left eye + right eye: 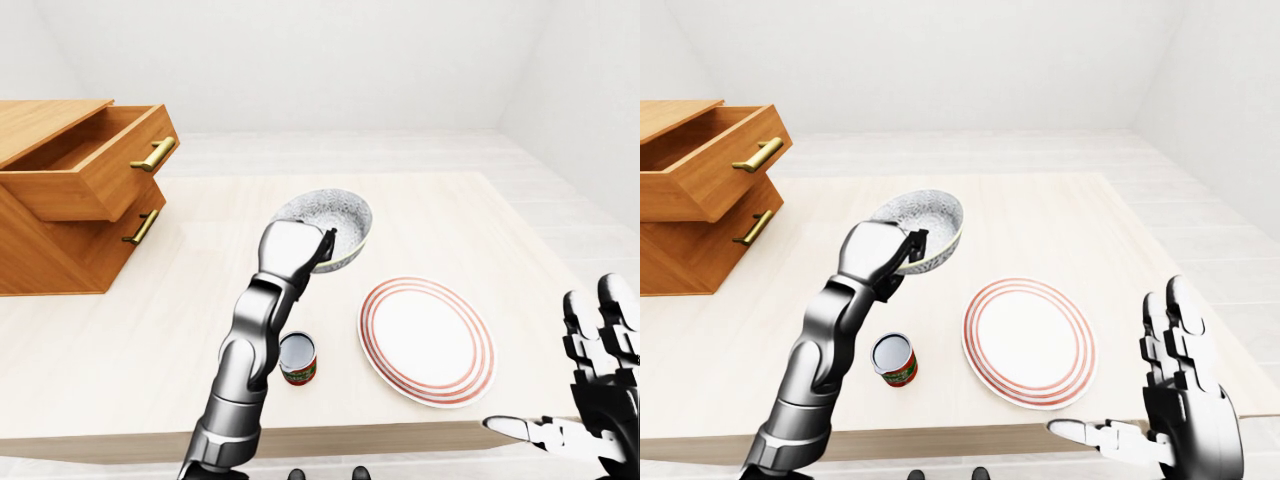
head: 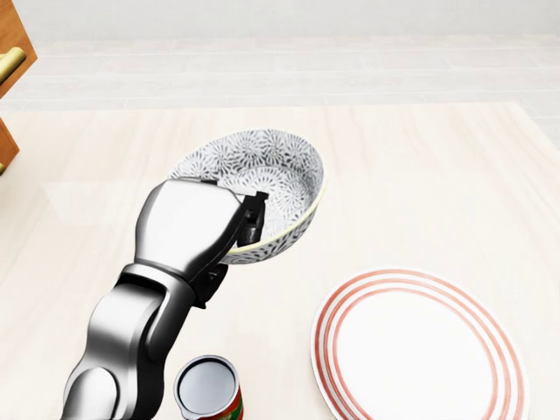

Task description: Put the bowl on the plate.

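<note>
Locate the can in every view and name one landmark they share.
Left-eye view: the can stands low, just left of centre, beside the left forearm.
Head view: the can sits at the bottom edge, left of centre, partly cut off, below the bowl gripped by the left hand.
Right-eye view: the can is low, left of centre.
Shared landmark: the red-ringed plate, to the can's right in all three.
</note>
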Controlling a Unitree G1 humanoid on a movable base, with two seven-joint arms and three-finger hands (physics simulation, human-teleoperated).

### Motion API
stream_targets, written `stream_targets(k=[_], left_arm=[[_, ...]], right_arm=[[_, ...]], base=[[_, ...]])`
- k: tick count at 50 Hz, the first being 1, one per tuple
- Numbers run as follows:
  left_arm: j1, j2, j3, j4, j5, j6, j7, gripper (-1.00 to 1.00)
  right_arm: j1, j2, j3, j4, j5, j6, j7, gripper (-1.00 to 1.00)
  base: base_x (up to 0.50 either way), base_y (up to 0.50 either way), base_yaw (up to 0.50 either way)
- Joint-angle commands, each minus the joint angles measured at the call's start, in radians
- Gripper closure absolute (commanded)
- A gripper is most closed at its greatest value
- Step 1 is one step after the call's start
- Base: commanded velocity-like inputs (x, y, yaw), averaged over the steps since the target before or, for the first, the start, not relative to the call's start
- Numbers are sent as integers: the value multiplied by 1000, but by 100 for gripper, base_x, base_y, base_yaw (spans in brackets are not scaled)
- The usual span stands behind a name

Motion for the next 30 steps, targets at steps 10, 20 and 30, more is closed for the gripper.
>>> stream_targets(k=[10,20,30], left_arm=[[-26,-166,-135,-87,64,17,-53,100],[-49,-238,-182,-7,84,27,-16,100],[-73,-289,-209,104,119,40,59,100]], right_arm=[[13,48,-126,-2,75,-44,126,-100],[4,48,-165,19,100,-44,126,-100],[-19,48,-202,74,131,-44,126,-100]], base=[[0,0,0],[0,0,0],[0,0,0]])
